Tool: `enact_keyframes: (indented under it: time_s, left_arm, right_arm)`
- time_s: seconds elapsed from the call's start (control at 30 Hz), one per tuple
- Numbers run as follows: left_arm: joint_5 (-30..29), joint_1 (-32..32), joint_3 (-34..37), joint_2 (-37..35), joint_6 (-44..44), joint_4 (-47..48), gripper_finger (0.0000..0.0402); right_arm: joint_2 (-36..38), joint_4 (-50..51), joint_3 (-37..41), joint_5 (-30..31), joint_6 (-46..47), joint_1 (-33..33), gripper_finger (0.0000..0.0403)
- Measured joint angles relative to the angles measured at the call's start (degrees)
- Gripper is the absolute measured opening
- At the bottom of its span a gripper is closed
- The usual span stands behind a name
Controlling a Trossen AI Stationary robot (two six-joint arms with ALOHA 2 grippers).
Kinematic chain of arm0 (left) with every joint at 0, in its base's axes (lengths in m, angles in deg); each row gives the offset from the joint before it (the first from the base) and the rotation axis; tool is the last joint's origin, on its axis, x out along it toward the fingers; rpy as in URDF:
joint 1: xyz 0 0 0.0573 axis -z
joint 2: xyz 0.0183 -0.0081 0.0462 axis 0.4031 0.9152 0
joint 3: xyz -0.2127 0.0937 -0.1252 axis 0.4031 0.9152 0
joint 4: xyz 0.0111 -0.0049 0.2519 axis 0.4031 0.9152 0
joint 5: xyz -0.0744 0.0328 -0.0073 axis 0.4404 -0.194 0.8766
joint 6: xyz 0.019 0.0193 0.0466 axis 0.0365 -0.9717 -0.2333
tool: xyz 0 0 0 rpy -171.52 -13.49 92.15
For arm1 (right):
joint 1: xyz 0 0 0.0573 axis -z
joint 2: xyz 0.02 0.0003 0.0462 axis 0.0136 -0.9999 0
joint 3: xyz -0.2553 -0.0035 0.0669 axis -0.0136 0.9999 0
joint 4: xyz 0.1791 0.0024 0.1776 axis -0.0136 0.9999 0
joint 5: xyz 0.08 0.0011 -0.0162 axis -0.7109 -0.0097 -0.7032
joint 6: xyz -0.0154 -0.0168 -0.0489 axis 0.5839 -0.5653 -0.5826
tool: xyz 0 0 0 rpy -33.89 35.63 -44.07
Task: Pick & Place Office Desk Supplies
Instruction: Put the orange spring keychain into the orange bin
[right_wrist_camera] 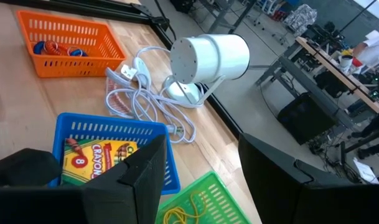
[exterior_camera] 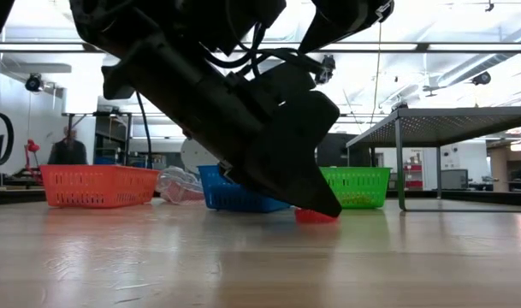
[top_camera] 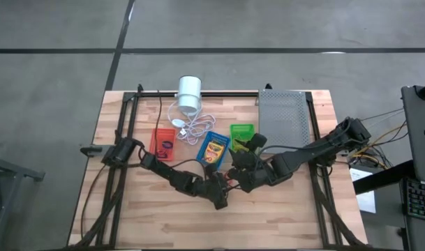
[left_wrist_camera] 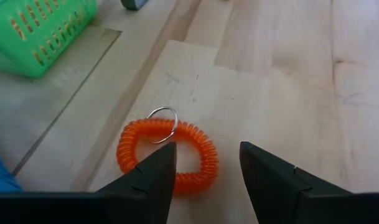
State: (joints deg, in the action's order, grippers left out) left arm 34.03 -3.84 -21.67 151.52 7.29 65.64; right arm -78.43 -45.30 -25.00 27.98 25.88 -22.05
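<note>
An orange coiled band (left_wrist_camera: 169,157) with a small metal ring (left_wrist_camera: 162,124) lies flat on the wood near the table's middle; in the low view it shows as a red band (exterior_camera: 316,217). My left gripper (left_wrist_camera: 208,158) is open and low over it, one finger over the band's edge and the other beside it. My right gripper (right_wrist_camera: 201,180) is open and hovers above the blue basket (right_wrist_camera: 114,134) and green basket (right_wrist_camera: 198,199). The blue basket holds a crayon box (right_wrist_camera: 83,158). The red-orange basket (right_wrist_camera: 65,37) holds rubber bands (right_wrist_camera: 52,47). My left gripper stands over the orange coiled band from above, slanting down. One fingertip (left_wrist_camera: 158,168) covers the band's near edge (left_wrist_camera: 186,177). I cannot tell whether it touches the band, which lies flat on the table.
A white cylinder (top_camera: 190,92) with a white coiled cord (top_camera: 191,127) sits at the far edge. The grey perforated tray (top_camera: 285,111) stands on legs at the far right. Both arms crowd the table's middle (top_camera: 240,174); bare wood lies toward the near edge (top_camera: 198,226).
</note>
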Motion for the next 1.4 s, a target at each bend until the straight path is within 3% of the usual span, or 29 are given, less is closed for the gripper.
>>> enact_keyframes:
  time_s: [0.53, 1.4]
  left_arm:
    - [0.2, 0.0, 0.1, 0.0, -0.5, 0.4, 0.0119]
    - [0.0, 1.5, -0.4, -1.8, -1.9, 0.2, 0.0117]
  right_arm:
    - [0.0, 0.0, 0.0, 0.0, 0.0, 0.0, 0.0199]
    - [0.0, -0.2, 0.0, 0.0, 0.0, 0.0, 0.0199]
